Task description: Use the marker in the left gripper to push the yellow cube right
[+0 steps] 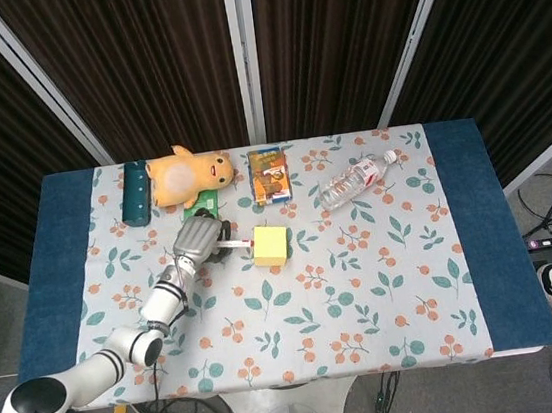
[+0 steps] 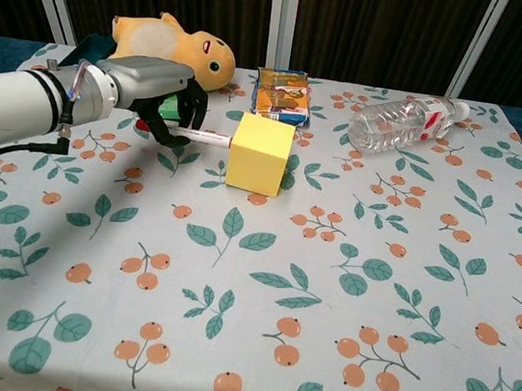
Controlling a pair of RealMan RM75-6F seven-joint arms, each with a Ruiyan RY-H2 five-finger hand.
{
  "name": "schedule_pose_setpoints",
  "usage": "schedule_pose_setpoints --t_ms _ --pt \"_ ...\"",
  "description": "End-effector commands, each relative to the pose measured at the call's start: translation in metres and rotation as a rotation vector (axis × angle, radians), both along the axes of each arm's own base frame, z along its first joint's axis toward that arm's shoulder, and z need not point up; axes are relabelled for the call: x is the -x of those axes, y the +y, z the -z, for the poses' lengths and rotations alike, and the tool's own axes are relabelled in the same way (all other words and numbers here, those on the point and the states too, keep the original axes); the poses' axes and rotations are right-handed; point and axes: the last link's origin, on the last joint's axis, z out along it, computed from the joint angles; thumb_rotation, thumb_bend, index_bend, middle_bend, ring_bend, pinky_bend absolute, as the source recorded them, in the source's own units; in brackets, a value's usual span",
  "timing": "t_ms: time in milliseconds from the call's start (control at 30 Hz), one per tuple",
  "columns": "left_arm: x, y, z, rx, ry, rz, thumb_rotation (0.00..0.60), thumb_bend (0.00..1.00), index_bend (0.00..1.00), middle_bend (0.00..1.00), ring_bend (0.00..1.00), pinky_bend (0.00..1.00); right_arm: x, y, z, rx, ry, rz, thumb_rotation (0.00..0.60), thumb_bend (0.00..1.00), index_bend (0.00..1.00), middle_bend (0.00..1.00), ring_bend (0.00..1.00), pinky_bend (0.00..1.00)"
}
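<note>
My left hand (image 1: 199,239) (image 2: 155,88) grips a white marker (image 2: 203,135) (image 1: 235,242) that points right. Its tip touches the left face of the yellow cube (image 2: 261,153) (image 1: 271,244). The cube sits turned at an angle on the floral tablecloth, near the table's middle. My right hand shows in neither view.
A yellow plush toy (image 2: 170,45) and a green card (image 1: 203,207) lie behind my left hand. A dark teal case (image 1: 136,191) is at the back left. A snack box (image 2: 282,95) and a lying water bottle (image 2: 403,121) sit behind and right of the cube.
</note>
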Motion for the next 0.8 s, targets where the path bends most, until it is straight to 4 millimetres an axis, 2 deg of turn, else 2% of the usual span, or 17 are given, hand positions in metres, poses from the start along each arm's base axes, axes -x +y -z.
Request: schedule_pose_setpoints --t_ms 33,400,800 --pt "-0.007 0.0 0.004 0.006 0.0 0.011 0.6 0.45 0.72 0.67 0.38 0.21 0.0 0.0 0.0 -0.001 0.001 0.001 0.6 0.2 0.16 0.25 0.09 0.22" --pt "-0.048 -0.001 0.022 0.043 -0.018 0.07 0.6 0.45 0.72 0.67 0.38 0.21 0.001 0.0 -0.001 -0.001 0.002 0.006 0.6 0.2 0.16 0.25 0.09 0.22" --pt "-0.088 -0.02 0.041 0.101 -0.031 0.114 0.6 0.45 0.72 0.67 0.38 0.21 0.004 0.003 -0.002 0.003 -0.004 0.013 0.6 0.2 0.16 0.25 0.09 0.22"
